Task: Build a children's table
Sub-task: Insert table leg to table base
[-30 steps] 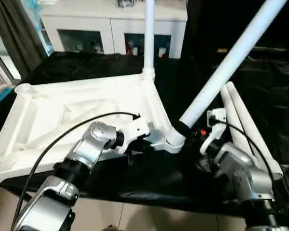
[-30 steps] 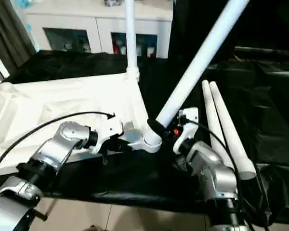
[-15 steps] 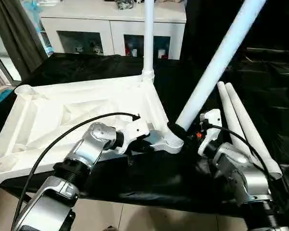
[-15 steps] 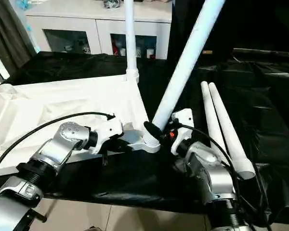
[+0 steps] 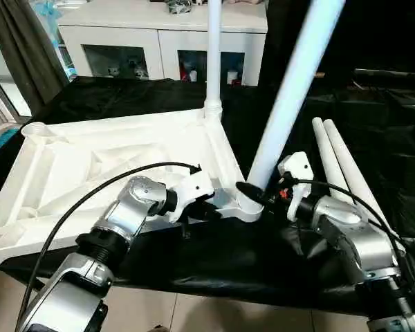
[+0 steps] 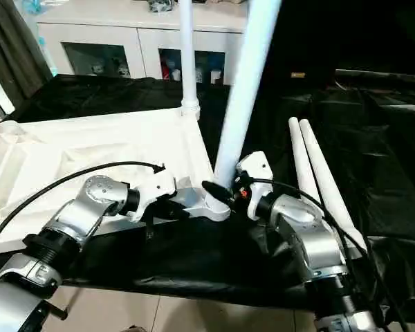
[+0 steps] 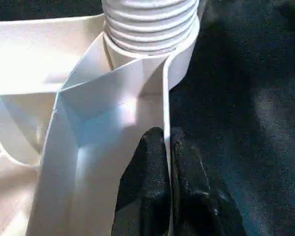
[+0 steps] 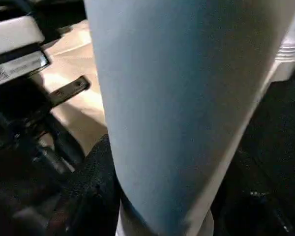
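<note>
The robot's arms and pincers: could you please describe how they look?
Both forearms are silver metal with rounded joints and black collars. The left pincer and right pincer each have two black fingers on a white wrist housing. A thin black cable loops along each arm.

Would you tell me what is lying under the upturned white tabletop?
The tabletop rests on a black cloth that spreads out beyond its edges, with two loose legs lying on it to the right. Whatever is directly beneath the tabletop is hidden.

Leg going into the corner socket
The right pincer point(image 5: 252, 194) grips a tilted white leg point(image 5: 290, 97) at the upturned tabletop point(image 5: 76, 173); two legs point(image 5: 346, 173) lie beside.
</note>
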### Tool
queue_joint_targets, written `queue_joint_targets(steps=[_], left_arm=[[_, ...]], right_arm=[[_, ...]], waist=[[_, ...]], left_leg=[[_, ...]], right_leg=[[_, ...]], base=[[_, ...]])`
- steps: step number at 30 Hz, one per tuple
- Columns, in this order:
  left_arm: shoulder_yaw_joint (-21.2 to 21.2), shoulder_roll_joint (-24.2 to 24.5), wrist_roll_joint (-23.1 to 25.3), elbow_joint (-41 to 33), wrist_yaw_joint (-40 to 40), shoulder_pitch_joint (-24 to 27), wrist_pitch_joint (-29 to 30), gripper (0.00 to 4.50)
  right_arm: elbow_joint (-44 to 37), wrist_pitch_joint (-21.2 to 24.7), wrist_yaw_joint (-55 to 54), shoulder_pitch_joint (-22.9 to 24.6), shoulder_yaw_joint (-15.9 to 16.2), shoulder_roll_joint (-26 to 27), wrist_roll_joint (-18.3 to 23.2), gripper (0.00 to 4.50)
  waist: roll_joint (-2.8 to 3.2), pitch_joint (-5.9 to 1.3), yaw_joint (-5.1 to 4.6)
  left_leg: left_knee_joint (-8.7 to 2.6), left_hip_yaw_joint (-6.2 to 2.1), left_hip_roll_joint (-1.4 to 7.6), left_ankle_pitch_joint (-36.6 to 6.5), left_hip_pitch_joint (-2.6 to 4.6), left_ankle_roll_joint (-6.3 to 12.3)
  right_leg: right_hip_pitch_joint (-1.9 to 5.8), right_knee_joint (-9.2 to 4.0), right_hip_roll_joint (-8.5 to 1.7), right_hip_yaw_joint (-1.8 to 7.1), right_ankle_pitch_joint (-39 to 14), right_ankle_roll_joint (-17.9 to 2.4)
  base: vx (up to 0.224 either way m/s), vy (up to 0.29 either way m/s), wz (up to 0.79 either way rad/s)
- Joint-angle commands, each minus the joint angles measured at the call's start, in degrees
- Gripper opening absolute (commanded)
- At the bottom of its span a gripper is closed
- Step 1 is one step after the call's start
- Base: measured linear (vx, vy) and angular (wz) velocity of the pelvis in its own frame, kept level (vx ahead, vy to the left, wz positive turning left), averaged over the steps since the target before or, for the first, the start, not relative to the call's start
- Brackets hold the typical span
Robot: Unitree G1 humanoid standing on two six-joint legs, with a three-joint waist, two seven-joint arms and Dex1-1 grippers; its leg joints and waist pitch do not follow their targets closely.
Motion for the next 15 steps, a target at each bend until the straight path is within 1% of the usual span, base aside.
queue_joint_targets(steps=[1,2,3,4,8,9,10,11,12,13,14,15], left_arm=[[0.9,-0.1,-2.2,-2.4,-0.2,-0.5,-2.5,0.0],[0.6,0.5,-2.5,-3.3,-1.5,0.0,-2.9,0.0],[0.6,0.5,-2.5,-3.3,-1.5,0.0,-2.9,0.0],[0.5,0.7,-2.7,-3.7,-2.1,0.2,-3.1,0.0],[0.0,1.6,-3.9,-5.8,-5.7,1.5,-3.8,0.0],[-0.2,1.9,-4.3,-6.5,-6.8,1.8,-3.9,0.0],[-0.7,2.8,-5.5,-8.4,-10.0,2.5,-3.7,0.0],[-0.7,2.8,-5.5,-8.5,-10.1,2.6,-3.6,0.0],[-0.9,3.1,-6.0,-9.2,-11.1,2.8,-3.2,0.0],[-1.6,4.4,-8.1,-12.3,-15.6,3.6,-0.2,0.0],[-2.1,5.2,-8.8,-13.9,-17.7,4.0,1.7,0.0],[-2.4,5.6,-9.0,-14.5,-18.6,4.1,2.2,0.0]], right_arm=[[3.9,4.9,3.6,3.4,5.5,-0.6,-2.0,1.9],[4.4,4.9,5.2,3.3,5.7,-1.4,-2.0,1.9],[4.4,4.9,5.3,3.3,5.7,-1.4,-2.0,1.9],[4.6,4.9,5.9,3.2,5.8,-1.7,-1.8,1.9],[4.9,4.3,9.5,3.6,6.8,-3.4,-1.5,1.9],[4.6,4.1,10.4,3.9,7.1,-3.9,-1.5,1.9],[3.3,4.5,12.6,4.9,7.7,-4.8,-0.9,1.9],[3.3,4.5,12.8,4.9,7.7,-4.9,-0.9,1.9],[2.8,4.5,13.5,5.2,7.8,-5.2,-0.7,1.9],[1.2,5.0,15.8,6.3,8.3,-6.2,0.1,1.9],[0.4,5.1,16.8,6.8,8.5,-6.7,0.3,1.9],[0.1,5.1,17.3,7.0,8.6,-6.9,0.4,1.9]], waist=[[-0.96,-3.33,-0.09],[-0.9,-3.35,-0.11],[-1.23,-3.35,-0.13],[-1.11,-3.35,-0.14],[-1.21,-3.29,-0.26],[-1.2,-3.21,-0.34],[-1.26,-3.3,-0.33],[-1.29,-3.27,-0.33],[-1.2,-3.3,-0.36],[-1.27,-3.32,-0.39],[-1.2,-3.26,-0.32],[-1.0,-3.35,-0.34]], left_leg=[[-4.35,-1.25,3.0,-14.7,0.35,2.79],[-4.41,-1.24,3.09,-15.0,0.46,2.68],[-4.49,-1.29,3.14,-15.3,0.47,2.67],[-4.55,-1.31,3.19,-16.0,0.48,2.53],[-4.72,-1.42,3.36,-17.4,0.58,2.27],[-4.78,-1.41,3.36,-17.9,0.61,2.17],[-4.83,-1.49,3.38,-18.6,0.73,2.04],[-4.9,-1.5,3.52,-18.6,0.72,2.05],[-4.91,-1.47,3.48,-18.6,0.72,2.12],[-4.95,-1.47,3.5,-18.7,0.75,2.06],[-5.07,-1.46,3.61,-18.7,0.71,2.18],[-5.06,-1.46,3.64,-18.5,0.78,2.07]], right_leg=[[2.25,-5.56,-4.37,2.81,-23.1,-8.8],[2.17,-5.56,-4.34,2.83,-22.7,-9.0],[2.22,-5.55,-4.33,2.78,-22.7,-9.1],[2.25,-5.52,-4.37,2.81,-22.6,-9.3],[2.28,-5.64,-4.52,2.82,-23.4,-9.4],[2.2,-5.73,-4.5,2.82,-23.9,-9.4],[2.24,-5.76,-4.52,2.83,-24.6,-9.1],[2.26,-5.73,-4.55,2.89,-24.4,-9.1],[2.16,-5.7,-4.5,2.91,-24.2,-9.2],[2.17,-5.65,-4.51,2.91,-24.0,-9.4],[2.17,-5.66,-4.49,2.99,-23.5,-9.6],[2.18,-5.53,-4.51,3.02,-22.9,-9.8]], base=[[0.0,0.0,0.0],[0.0,0.0,0.0],[0.0,0.0,0.0],[0.0,0.0,0.0],[0.0,0.0,0.0],[0.0,0.0,0.0],[0.0,0.0,0.0],[0.0,0.0,0.0],[0.0,0.0,0.0],[0.0,0.0,0.0],[0.0,0.0,0.0],[0.0,0.0,0.0]])
